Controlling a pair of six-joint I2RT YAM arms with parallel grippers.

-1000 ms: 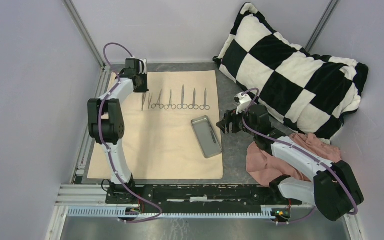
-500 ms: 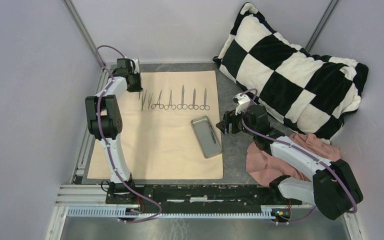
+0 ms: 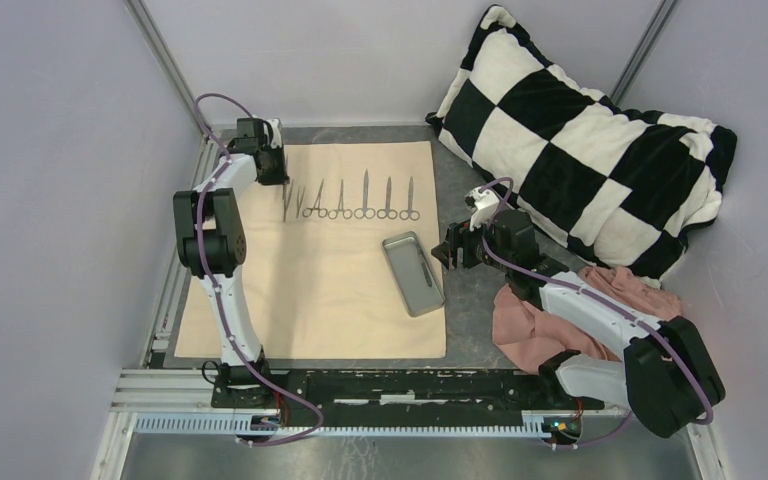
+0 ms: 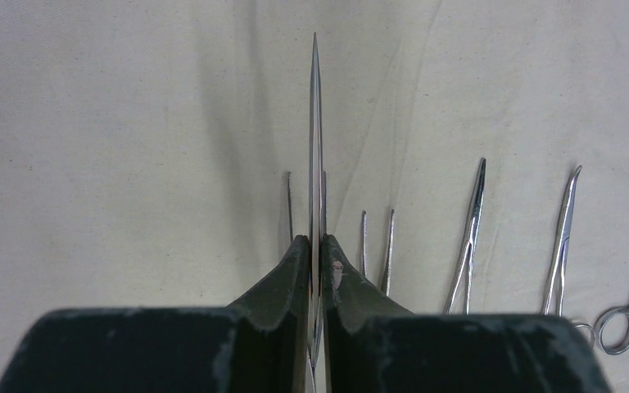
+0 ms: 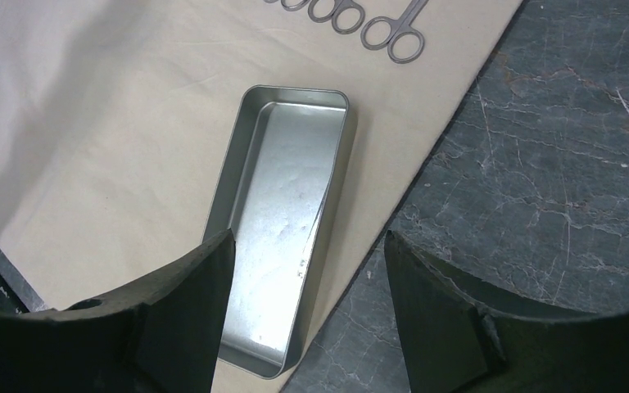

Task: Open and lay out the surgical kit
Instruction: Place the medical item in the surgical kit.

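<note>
Now the left jaws pinch a thin silver steel tool (image 4: 314,123) over the big beige cloth (image 4: 131,123); the right jaws stand apart just right of the grey metal tray (image 5: 295,164).

Left arm (image 3: 222,300): white moulded links, black cylindrical joint housings. Right arm (image 3: 590,310): same build, with a bulky black housing at the near end. A purple cable (image 3: 218,96) runs the length of each arm and arches free near the wrist. Left fingers (image 4: 282,282): matte, near-black with a greenish cast, tapering to narrow tips; pale scuffs on the block behind. Right fingers (image 5: 184,307): same dark finish, broad, curved outer faces, flat inner faces; one small round recess near one base.
</note>
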